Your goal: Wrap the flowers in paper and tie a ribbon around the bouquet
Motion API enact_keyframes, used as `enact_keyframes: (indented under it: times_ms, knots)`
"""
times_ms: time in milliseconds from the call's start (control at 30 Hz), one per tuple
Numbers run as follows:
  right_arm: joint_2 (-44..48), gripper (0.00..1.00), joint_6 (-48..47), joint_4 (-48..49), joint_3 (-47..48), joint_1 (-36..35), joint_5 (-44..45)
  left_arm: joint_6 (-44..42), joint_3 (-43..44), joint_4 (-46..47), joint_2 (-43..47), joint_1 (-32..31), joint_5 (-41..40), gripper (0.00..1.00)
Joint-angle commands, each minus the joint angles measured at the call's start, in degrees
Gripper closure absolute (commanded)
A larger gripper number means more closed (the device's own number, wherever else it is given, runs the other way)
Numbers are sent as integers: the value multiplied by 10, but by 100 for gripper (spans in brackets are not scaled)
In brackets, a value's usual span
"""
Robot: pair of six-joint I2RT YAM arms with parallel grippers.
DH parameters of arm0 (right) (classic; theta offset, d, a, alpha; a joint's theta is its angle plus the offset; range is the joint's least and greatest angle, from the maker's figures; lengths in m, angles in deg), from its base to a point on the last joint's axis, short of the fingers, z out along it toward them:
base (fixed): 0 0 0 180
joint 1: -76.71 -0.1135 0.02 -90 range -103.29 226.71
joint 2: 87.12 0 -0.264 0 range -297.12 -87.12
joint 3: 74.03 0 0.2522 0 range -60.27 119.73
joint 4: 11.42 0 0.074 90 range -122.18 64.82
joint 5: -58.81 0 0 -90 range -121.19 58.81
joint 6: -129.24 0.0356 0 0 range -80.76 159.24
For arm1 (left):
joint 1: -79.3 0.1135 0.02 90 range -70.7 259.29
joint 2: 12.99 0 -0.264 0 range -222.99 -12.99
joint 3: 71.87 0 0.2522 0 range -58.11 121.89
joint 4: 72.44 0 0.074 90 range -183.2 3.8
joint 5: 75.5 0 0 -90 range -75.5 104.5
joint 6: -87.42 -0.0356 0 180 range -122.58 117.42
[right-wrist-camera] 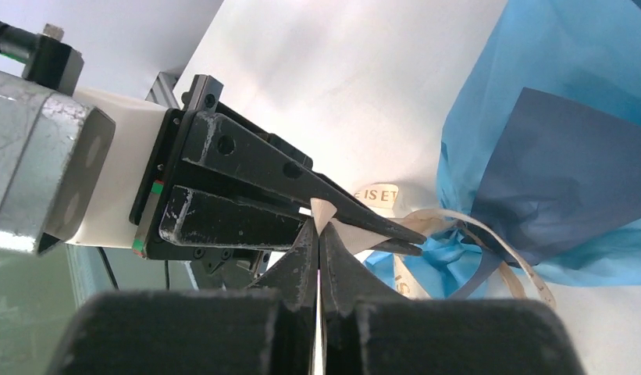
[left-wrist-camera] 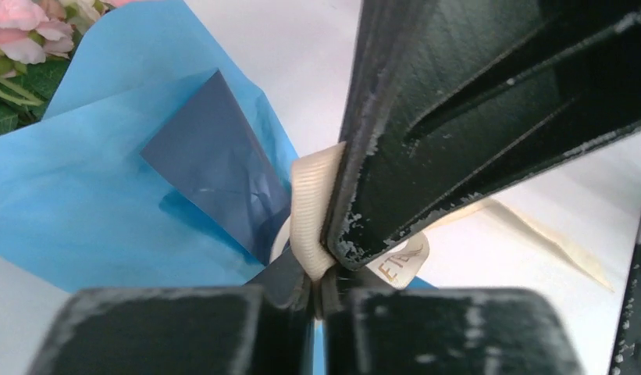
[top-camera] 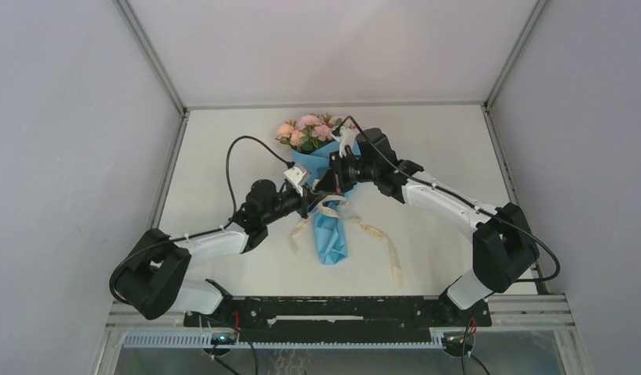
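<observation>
The bouquet lies mid-table: pink and cream flowers (top-camera: 305,129) at the far end, wrapped in a light blue paper (top-camera: 330,234) cone that narrows toward me. The cream ribbon (top-camera: 330,208) circles the cone's waist, and its tails trail right and left. Both grippers meet at that waist. My left gripper (left-wrist-camera: 321,285) is shut on a loop of ribbon (left-wrist-camera: 311,203), beside the paper's navy flap (left-wrist-camera: 215,164). My right gripper (right-wrist-camera: 319,226) is shut on a ribbon end (right-wrist-camera: 323,209), right against the left gripper's fingers (right-wrist-camera: 340,199). Blue paper (right-wrist-camera: 559,78) fills the right of that view.
White walls and metal posts (top-camera: 157,62) enclose the table on three sides. A black rail (top-camera: 332,311) runs along the near edge by the arm bases. A black cable (top-camera: 239,148) arches above the left arm. One long ribbon tail (top-camera: 391,258) lies to the cone's right.
</observation>
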Motion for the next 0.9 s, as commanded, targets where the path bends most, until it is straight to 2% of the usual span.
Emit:
enact_keyframes:
  times_ms: [0, 100, 133, 367, 533, 700, 767, 867]
  knots:
    - [-4, 92, -21, 8, 6, 11, -48, 26, -9, 51, -8, 3, -10, 100]
    - [-5, 70, -73, -39, 17, 36, -31, 40, -15, 44, -9, 12, -22, 100]
    - [-9, 66, -84, -47, 18, 49, -28, 43, -17, 44, -8, 12, -21, 100]
    - [-105, 57, -192, -133, 62, 73, -12, 53, -27, 50, -4, 14, -27, 100]
    - [-161, 44, -232, -169, 108, 73, -23, 52, -28, 50, -2, 15, -26, 100]
    - [-181, 44, -247, -177, 108, 73, -33, 51, -26, 50, -4, 22, -25, 100]
    - [-187, 48, -250, -182, 108, 74, -28, 51, -25, 50, -6, 23, -23, 100]
    - [-186, 78, -252, -188, 109, 75, -35, 51, -23, 49, -7, 25, -25, 100]
